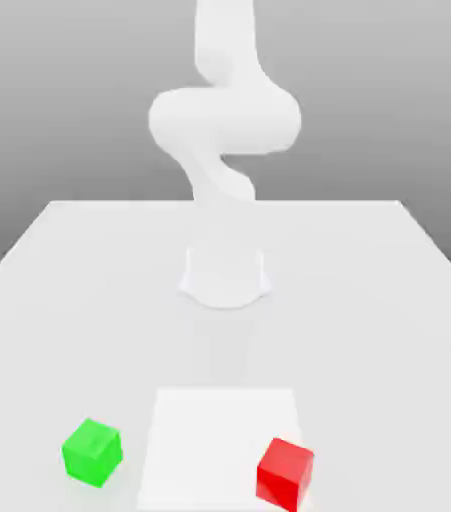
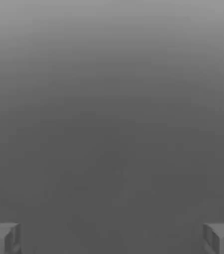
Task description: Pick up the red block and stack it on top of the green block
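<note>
Our hand view shows the hand (image 2: 112,239) spread; our exterior view shows red block (image 1: 285,474) and green block (image 1: 92,452) near the counter's (image 1: 359,330) front edge.

Backdrop (image 1: 369,100): plain grey gradient | Tabletop (image 1: 349,290): pale, bare-toned, brightly lit

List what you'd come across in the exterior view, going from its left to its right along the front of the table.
The green block, then the white square, then the red block, which overlaps the square's right-hand part but lies furthest to the exterior view's right of the three.
</note>
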### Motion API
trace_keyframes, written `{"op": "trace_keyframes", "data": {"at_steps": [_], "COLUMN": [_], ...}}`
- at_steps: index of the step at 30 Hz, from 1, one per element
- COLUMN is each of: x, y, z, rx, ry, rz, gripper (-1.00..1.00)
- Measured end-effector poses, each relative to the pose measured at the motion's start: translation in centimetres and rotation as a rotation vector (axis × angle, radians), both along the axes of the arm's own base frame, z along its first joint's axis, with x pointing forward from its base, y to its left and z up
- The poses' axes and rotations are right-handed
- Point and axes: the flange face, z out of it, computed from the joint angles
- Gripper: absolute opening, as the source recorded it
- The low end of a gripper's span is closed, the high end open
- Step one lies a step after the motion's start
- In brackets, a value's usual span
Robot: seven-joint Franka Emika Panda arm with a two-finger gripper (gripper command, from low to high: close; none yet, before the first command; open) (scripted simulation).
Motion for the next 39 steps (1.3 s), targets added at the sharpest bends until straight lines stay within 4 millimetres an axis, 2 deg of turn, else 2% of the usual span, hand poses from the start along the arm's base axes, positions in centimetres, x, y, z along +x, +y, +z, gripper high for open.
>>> {"op": "trace_keyframes", "data": {"at_steps": [3,6,10,13,18,20,24,29,30,35,36,39], "x": [3.8,6.7,9.6,10.9,11.5,11.2,9.9,9.4,9.3,9.3,9.2,9.4], "y": [0.6,1.5,2.9,4.0,5.8,6.5,6.7,6.7,6.7,6.7,6.7,6.7], "z": [-5.1,-10.3,-17.7,-23.4,-32.9,-36.7,-43.9,-50.9,-52.2,-52.2,-52.8,-50.5], "rx": [-0.045,-0.090,-0.149,-0.195,-0.275,-0.309,-0.374,-0.397,-0.397,-0.396,-0.396,-0.397], "ry": [0.086,0.166,0.269,0.343,0.465,0.513,0.611,0.643,0.644,0.646,0.646,0.646], "rz": [0.114,0.224,0.371,0.482,0.672,0.751,0.895,0.947,0.948,0.948,0.948,0.949], "gripper": [0.00,0.00,0.00,0.00,0.00,0.00,0.00,0.00,-1.00,-1.00,-1.00,-1.00]}}
